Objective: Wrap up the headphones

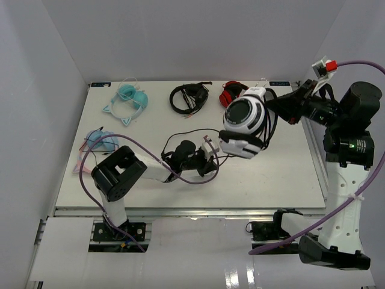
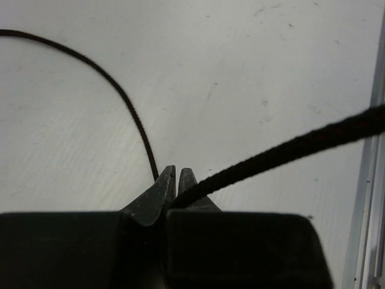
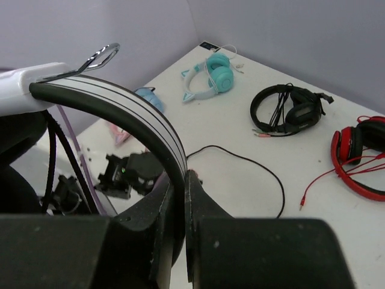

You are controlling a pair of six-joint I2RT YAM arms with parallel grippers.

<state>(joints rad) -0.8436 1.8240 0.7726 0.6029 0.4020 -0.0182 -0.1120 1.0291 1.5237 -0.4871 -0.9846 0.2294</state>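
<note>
So the right fingers (image 3: 187, 180) are clamped on the headband (image 3: 138, 120) of the headphones (image 1: 243, 120), holding them off the counter (image 1: 289, 174) around 2 o'clock. The left fingers (image 2: 172, 180) pinch the cable (image 2: 289, 147) tight.

Glossy white plastic headphones (image 1: 243, 117) w/ braided matt black cable (image 2: 313, 146), matt white table (image 2: 240, 60).

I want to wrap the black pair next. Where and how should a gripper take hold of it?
Grip the bare headband arc of the black headphones, probably coming straight down from above. The pair lies flat on the table, so the thin band should fit between the fingers, while the cups and bunched cable crowd the opposite side.
</note>
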